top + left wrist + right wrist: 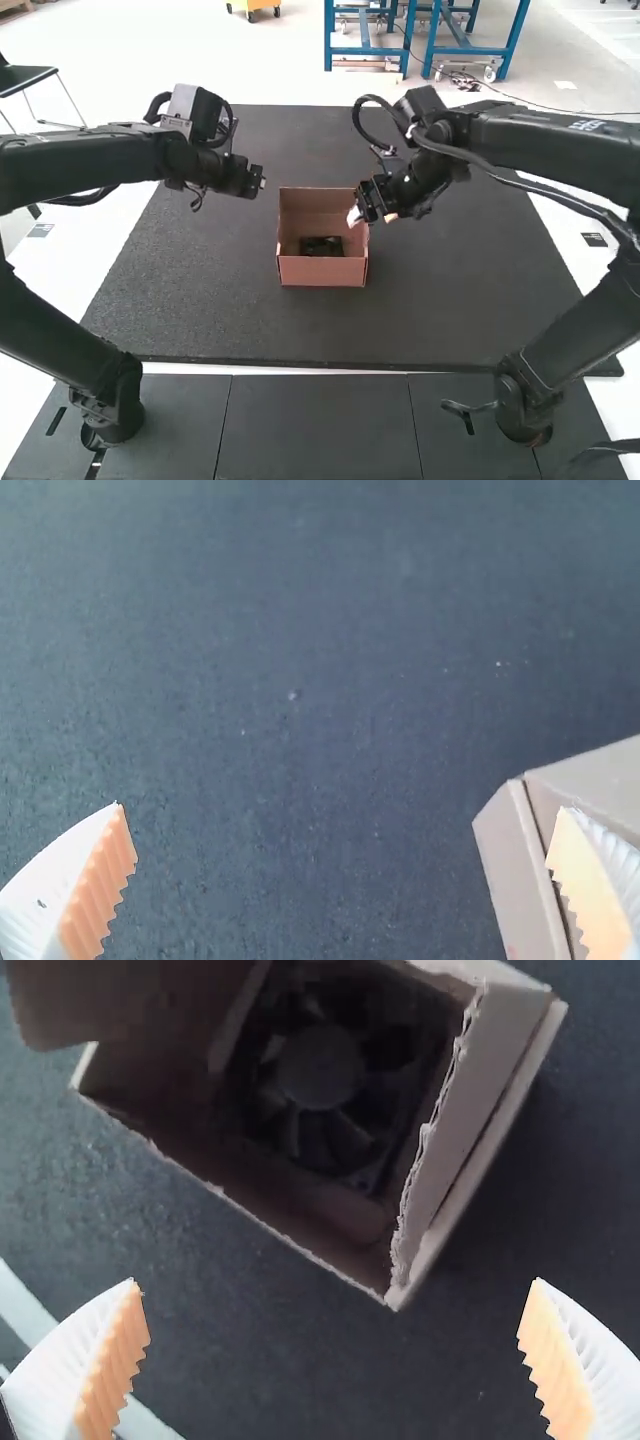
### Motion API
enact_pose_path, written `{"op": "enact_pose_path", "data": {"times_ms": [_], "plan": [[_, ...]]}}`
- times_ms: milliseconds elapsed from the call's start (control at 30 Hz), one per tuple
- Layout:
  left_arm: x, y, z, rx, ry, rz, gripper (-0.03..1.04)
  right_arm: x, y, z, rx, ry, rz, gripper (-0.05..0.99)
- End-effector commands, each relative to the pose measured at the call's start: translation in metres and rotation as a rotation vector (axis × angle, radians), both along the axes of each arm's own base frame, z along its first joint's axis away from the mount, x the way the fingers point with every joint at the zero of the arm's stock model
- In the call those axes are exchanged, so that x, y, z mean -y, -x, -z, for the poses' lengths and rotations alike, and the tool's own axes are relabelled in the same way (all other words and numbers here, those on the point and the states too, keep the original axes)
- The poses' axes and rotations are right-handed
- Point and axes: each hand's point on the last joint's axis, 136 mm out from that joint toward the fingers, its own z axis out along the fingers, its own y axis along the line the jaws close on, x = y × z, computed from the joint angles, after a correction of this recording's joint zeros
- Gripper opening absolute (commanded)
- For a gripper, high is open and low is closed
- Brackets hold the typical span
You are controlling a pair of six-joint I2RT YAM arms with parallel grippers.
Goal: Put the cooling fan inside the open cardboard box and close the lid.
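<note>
Right wrist view: spread right gripper (333, 1300) hangs just above the box (480, 1140) holding the fan (320, 1085); left wrist view: left gripper (340, 820), also spread, is beside it.

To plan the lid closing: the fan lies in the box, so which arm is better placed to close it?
Probably right. The right claw, open, hangs over the box at its right rim, the fan in its view. The left claw, open, is off the far left corner, over the mat.
</note>
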Motion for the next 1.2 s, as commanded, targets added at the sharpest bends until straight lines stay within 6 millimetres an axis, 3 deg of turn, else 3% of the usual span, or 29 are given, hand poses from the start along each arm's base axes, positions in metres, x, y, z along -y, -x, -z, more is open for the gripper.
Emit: {"op": "enact_pose_path", "data": {"times_ms": [0, 333, 633, 1167], "plan": [[0.002, -0.013, -0.037, 0.084, 0.028, -0.016, 0.97, 0.0, 0.001, -0.047, 0.122, -0.061, 0.005, 0.84], [0.029, -0.031, -0.069, 0.123, 0.046, 0.031, 0.97, 0.032, 0.029, -0.094, 0.221, -0.023, 0.049, 0.83], [0.058, -0.03, -0.058, 0.08, 0.039, 0.099, 0.97, 0.041, 0.039, -0.14, 0.25, -0.051, 0.076, 0.83], [0.083, -0.003, -0.028, -0.041, 0.014, 0.191, 0.97, 0.043, 0.044, -0.14, 0.23, -0.047, 0.076, 0.83]]}}
